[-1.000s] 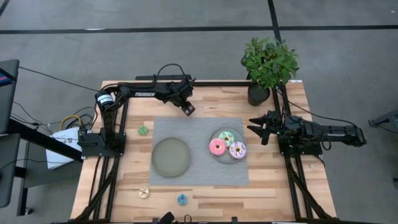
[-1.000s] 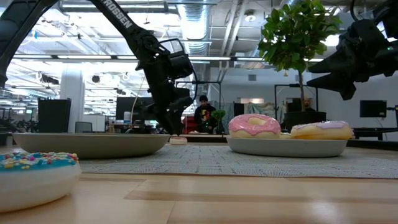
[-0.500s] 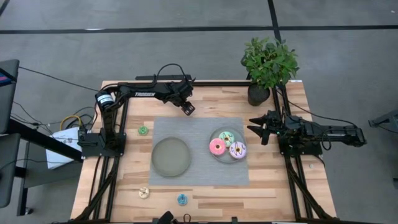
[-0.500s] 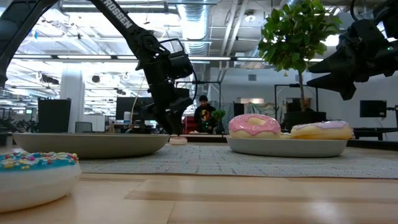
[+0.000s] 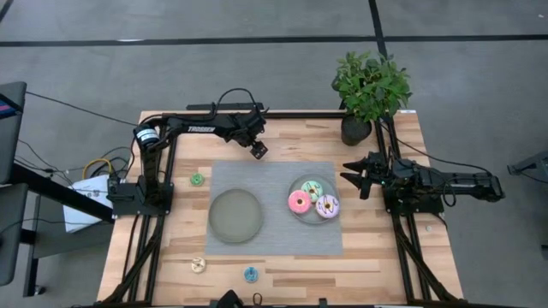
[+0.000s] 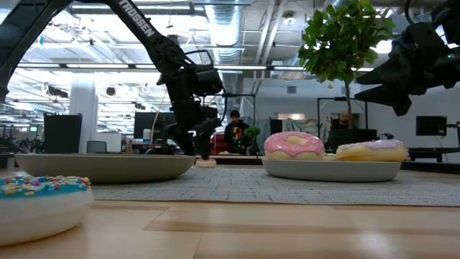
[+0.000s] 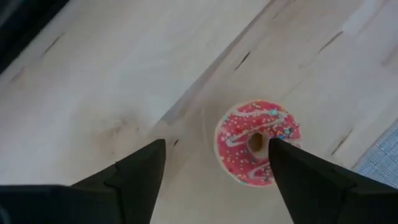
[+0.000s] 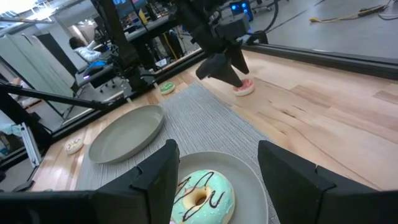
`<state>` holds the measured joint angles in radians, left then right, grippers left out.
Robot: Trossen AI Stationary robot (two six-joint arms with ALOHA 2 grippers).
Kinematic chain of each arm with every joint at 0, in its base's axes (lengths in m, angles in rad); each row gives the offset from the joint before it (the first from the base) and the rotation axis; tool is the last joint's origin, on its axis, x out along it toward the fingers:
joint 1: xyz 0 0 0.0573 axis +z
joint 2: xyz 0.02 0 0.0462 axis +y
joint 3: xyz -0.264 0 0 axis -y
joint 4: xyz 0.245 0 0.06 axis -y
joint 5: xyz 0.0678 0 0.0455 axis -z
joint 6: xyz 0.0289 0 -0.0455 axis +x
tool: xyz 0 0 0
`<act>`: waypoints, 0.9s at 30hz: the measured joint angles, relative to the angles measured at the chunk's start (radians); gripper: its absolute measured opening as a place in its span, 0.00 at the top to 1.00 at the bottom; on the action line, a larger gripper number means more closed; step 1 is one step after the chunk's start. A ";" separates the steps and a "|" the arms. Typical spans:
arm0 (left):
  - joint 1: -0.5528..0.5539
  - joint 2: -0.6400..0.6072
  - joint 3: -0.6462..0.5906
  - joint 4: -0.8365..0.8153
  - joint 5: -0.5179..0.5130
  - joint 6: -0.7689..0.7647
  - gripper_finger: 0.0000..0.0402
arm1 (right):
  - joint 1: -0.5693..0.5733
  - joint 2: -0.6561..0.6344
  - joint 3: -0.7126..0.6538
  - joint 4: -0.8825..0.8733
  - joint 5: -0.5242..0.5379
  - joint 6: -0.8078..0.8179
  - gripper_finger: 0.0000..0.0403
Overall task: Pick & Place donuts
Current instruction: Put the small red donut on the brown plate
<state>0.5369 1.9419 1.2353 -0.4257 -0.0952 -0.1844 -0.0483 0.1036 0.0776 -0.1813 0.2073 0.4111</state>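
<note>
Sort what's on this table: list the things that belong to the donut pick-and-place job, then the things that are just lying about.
Job:
pink donut
green-white donut
white-purple donut
tiny red donut
tiny green donut
tiny cream donut
tiny blue donut
empty plate
loaded plate

Lying about:
potted plant
grey mat

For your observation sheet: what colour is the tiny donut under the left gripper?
Red donut, white drizzle; left wrist view.

Both arms are matte black, built of slim tubular links with black cables looped alongside. The left arm (image 5: 193, 128) carries white lettering, seemingly "TROSSEN", and the right arm (image 5: 445, 183) is plain.
</note>
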 joint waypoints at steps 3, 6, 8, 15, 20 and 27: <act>0.000 0.023 0.001 0.002 -0.007 -0.016 0.31 | 0.000 0.000 0.000 0.001 0.000 0.000 0.48; 0.000 0.034 0.002 0.005 -0.001 -0.039 0.30 | 0.000 0.000 0.000 0.001 0.000 0.001 0.48; 0.000 0.035 0.002 0.004 0.001 -0.038 0.30 | 0.000 0.000 0.000 0.001 0.001 0.007 0.48; 0.000 0.036 0.002 0.002 0.033 -0.043 0.41 | 0.000 0.000 0.000 0.001 0.001 0.008 0.48; 0.000 0.037 0.001 0.008 0.057 -0.045 0.57 | 0.000 0.000 0.000 0.002 0.001 0.008 0.48; 0.000 0.038 0.001 0.014 0.068 -0.045 0.72 | 0.000 0.000 0.000 0.002 0.001 0.008 0.48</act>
<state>0.5365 1.9800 1.2358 -0.4114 -0.0269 -0.2295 -0.0483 0.1032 0.0772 -0.1795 0.2081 0.4194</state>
